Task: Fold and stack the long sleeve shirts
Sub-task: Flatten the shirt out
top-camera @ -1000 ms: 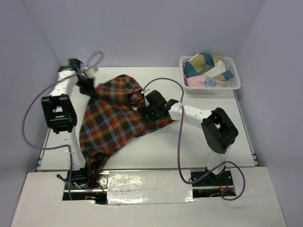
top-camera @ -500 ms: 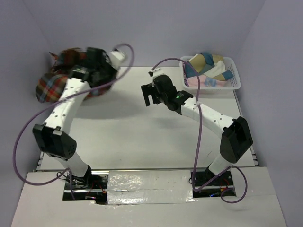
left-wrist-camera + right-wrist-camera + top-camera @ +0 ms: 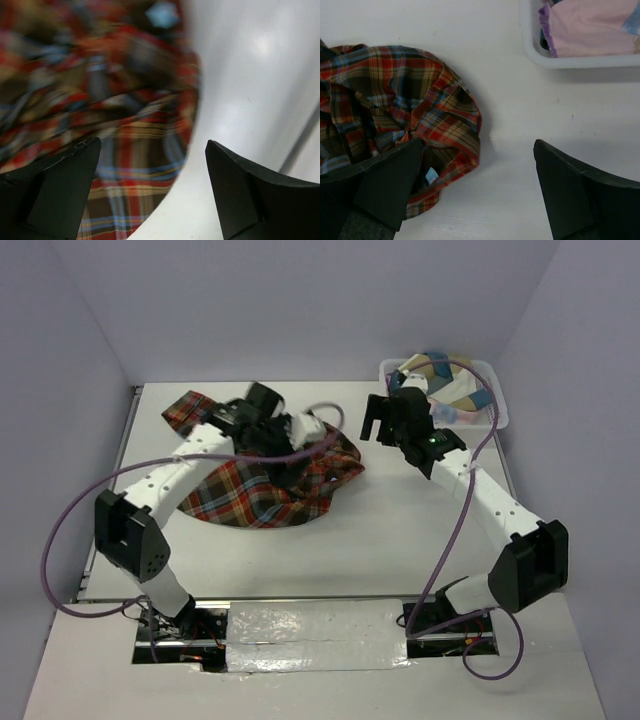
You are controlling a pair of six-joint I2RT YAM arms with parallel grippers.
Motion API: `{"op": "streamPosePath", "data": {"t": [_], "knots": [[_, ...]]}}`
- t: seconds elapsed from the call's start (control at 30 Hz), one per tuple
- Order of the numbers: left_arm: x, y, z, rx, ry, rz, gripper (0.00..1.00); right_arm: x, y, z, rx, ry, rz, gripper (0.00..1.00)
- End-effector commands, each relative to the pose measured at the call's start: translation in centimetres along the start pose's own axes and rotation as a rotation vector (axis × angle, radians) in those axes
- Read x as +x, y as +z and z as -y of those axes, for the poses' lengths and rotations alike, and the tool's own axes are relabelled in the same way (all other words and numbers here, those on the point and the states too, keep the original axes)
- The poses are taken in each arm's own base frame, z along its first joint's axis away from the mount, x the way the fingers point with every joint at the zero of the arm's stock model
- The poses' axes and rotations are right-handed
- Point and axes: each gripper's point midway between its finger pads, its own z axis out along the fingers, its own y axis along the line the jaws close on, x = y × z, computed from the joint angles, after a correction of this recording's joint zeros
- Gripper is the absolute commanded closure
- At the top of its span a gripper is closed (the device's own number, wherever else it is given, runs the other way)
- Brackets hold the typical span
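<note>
Left of the white basket (image 3: 497,390) and well apart from it, you have the plaid flannel shirt (image 3: 260,485) lying in a crumpled heap on the white table (image 3: 400,540). It is not folded. Its checks are red-orange, brown and blue, and the cloth is bunched into deep, rumpled folds. The side nearest the basket is rolled into a rounded hem. A small pale blue patch (image 3: 431,175) shows among those folds. One end of the shirt trails off on the side farthest from the basket.

Your left gripper (image 3: 150,150) hangs over the middle of the shirt, near its front edge. Its fingers are spread wide and nothing is caught between them. The wrist picture is blurred, so you cannot tell whether the tips touch the cloth. The left arm and its purple cable (image 3: 60,540) lie across the heap from above and hide its middle.

Your right gripper (image 3: 479,150) sits between the shirt and the basket, fully spread and empty over bare table. That arm covers the basket's shirt-side corner. The basket holds more cloth, pink (image 3: 590,25), teal and beige.
</note>
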Motion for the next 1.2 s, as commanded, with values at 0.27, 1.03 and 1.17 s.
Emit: {"op": "streamPosePath", "data": {"t": [0.27,1.03,1.17], "knots": [[15.9,-11.3,-20.5,-0.522,-0.824,0.043,0.34,6.0,1.3,-9.4,-0.264,-0.181,-0.142,0.46],[33.8,-2.6,-13.4,-0.379,-0.821,-0.39,0.1,17.0,0.5,-12.2,-0.491,-0.663,-0.34,0.0],[33.2,-2.8,-12.5,-0.362,-0.815,-0.366,0.55,19.9,2.0,-11.7,-0.49,-0.717,-0.418,0.09]]}}
